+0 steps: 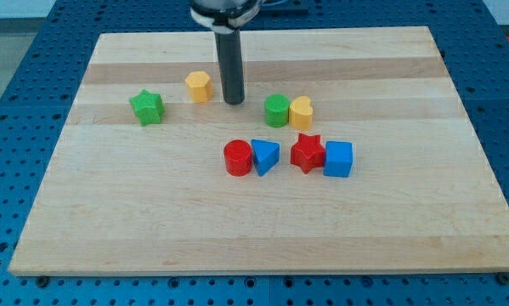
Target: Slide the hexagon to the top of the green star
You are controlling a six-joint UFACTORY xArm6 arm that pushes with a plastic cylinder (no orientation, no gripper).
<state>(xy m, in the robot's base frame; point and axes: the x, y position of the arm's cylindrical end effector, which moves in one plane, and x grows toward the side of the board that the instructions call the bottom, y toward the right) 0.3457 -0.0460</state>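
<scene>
The yellow hexagon (199,86) sits on the wooden board, up and to the right of the green star (147,107), with a gap between them. My tip (234,101) rests on the board just to the right of the hexagon, a small gap apart from it. The rod rises straight up to the view's top.
A green cylinder (277,110) touches a yellow heart (302,112) right of my tip. Below them stand a red cylinder (237,158), a blue triangle (264,156), a red star (307,153) and a blue cube (339,159). The board's top edge (262,32) is near.
</scene>
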